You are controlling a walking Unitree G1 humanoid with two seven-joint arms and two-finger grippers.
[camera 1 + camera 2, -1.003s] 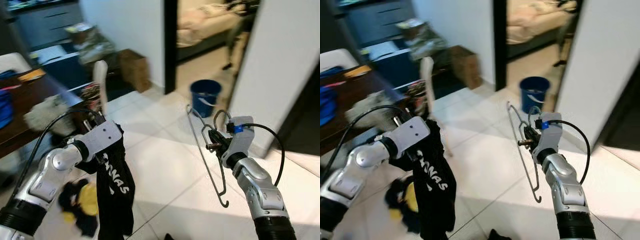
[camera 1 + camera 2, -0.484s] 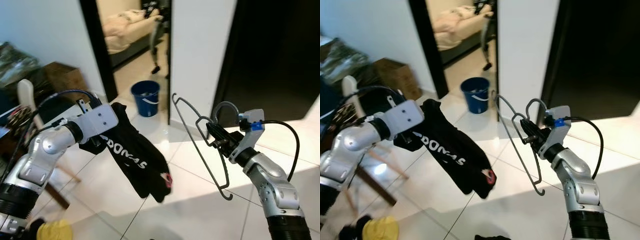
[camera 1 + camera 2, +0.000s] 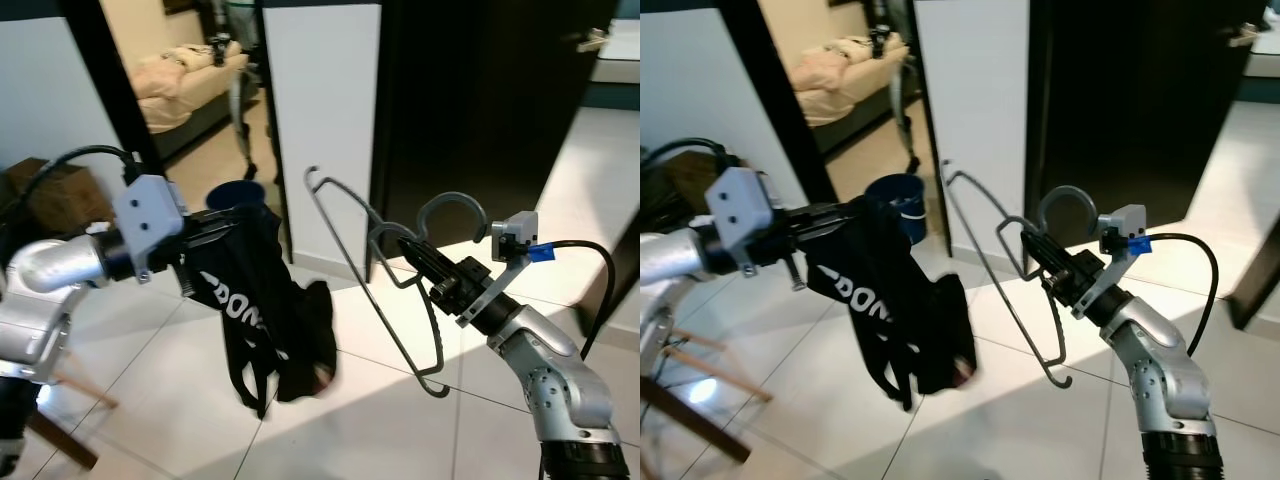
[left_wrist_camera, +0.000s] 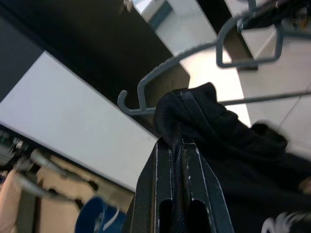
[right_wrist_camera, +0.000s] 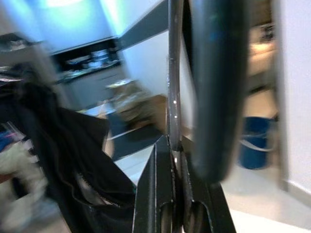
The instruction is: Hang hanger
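Observation:
My left gripper (image 3: 212, 228) is shut on a black garment (image 3: 255, 310) with white lettering, which hangs down from its fingers above the tiled floor. In the left wrist view the cloth (image 4: 194, 116) is pinched between the black fingers (image 4: 160, 194). My right gripper (image 3: 408, 246) is shut on a grey wire hanger (image 3: 400, 335), held out in the air at chest height. The hanger's hook (image 3: 450, 212) curls above the fingers. The hanger sits just right of the garment, a small gap apart. In the right wrist view the wire (image 5: 175, 73) runs up from between the fingers.
A white wall section (image 3: 320, 120) stands ahead, with a dark door (image 3: 480, 100) to its right. On the left an open doorway shows a bed (image 3: 185, 75). A blue bucket (image 3: 895, 195) stands by that doorway. Wooden chair legs (image 3: 690, 400) are low on the left.
The camera has swung right, from the table area to the wall and dark door. Both grippers kept their hold; the garment swung and now hangs closer to the hanger.

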